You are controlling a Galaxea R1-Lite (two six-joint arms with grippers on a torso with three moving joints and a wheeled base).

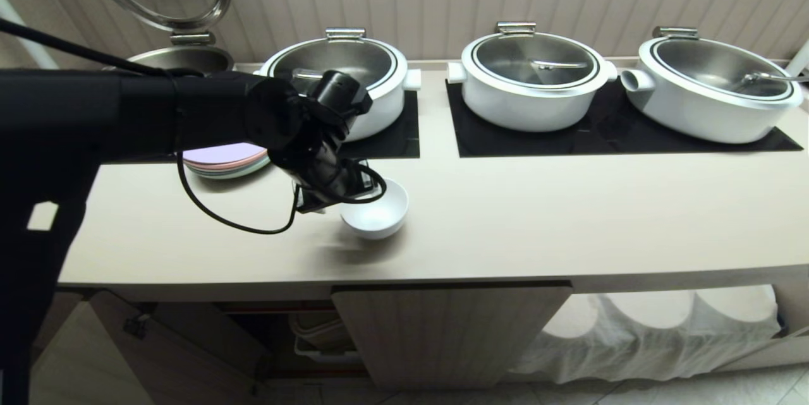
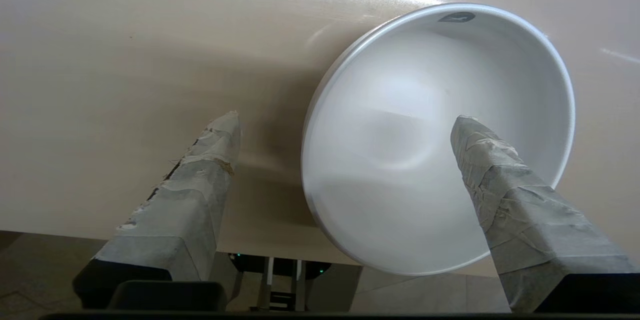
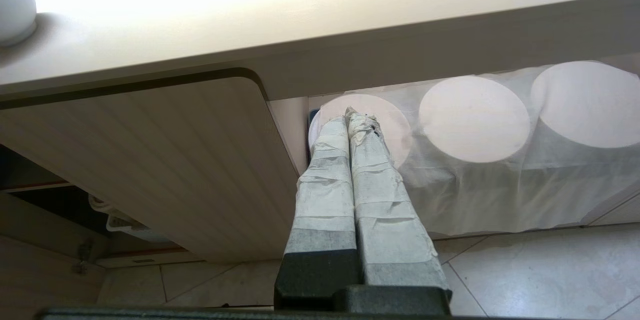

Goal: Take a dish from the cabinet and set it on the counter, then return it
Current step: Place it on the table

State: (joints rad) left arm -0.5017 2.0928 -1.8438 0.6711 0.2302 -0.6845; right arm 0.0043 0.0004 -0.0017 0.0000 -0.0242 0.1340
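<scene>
The dish [image 1: 379, 210], a small deep white bowl, sits on the beige counter [image 1: 537, 215] near its front edge. It also shows in the left wrist view, dish [image 2: 430, 125], with a tiny dark mark inside the rim. My left gripper [image 1: 344, 195] hangs over the bowl's left rim and is open [image 2: 345, 118]. One taped finger [image 2: 500, 185] is over the bowl's inside, the other finger [image 2: 210, 170] is outside over the counter, and neither presses the rim. My right gripper [image 3: 352, 113] is parked low, shut and empty, before the cabinet [image 3: 150, 160].
A stack of pastel plates [image 1: 224, 162] lies just behind my left arm. Three white lidded pots [image 1: 531, 79] stand on black glass panels [image 1: 607, 130] at the back, plus an open pot [image 1: 183, 57] far left. One fluted cabinet door [image 1: 449, 335] hangs below the counter's edge, with dark open shelves to its left.
</scene>
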